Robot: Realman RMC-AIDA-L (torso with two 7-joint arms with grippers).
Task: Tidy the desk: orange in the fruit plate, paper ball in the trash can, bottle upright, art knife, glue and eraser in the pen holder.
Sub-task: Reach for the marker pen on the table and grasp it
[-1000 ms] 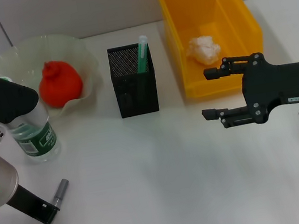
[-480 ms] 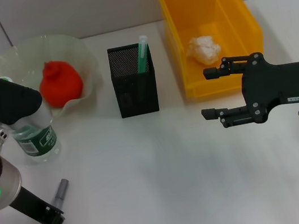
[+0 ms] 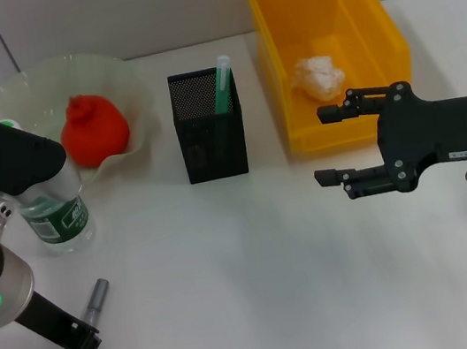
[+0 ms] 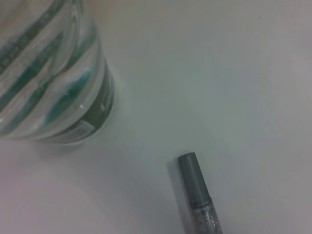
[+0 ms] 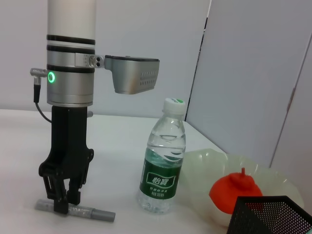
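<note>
From the head camera we see the desk (image 3: 263,295) with the trash can (image 3: 366,0) at the back right, the paper ball (image 3: 318,76) lying inside it. The fruit plate (image 3: 124,81) sits at the back left with the orange (image 3: 93,131) in it, and the pen holder (image 3: 209,134) stands between plate and bin, a green stick poking out of its right corner. The bottle (image 3: 56,213) stands upright just in front of the plate; only the right wrist view shows us its white cap, which the left arm hides from the head. The right gripper (image 3: 329,146) hovers in front of the bin, fingers spread wide and holding nothing. The left gripper (image 5: 61,202) is down at the desk's near left; the right wrist view shows its fingers part open around the art knife (image 3: 86,338), a slim grey tool lying flat. The left wrist view shows only that tool's grey end beside the bottle's base.
</note>
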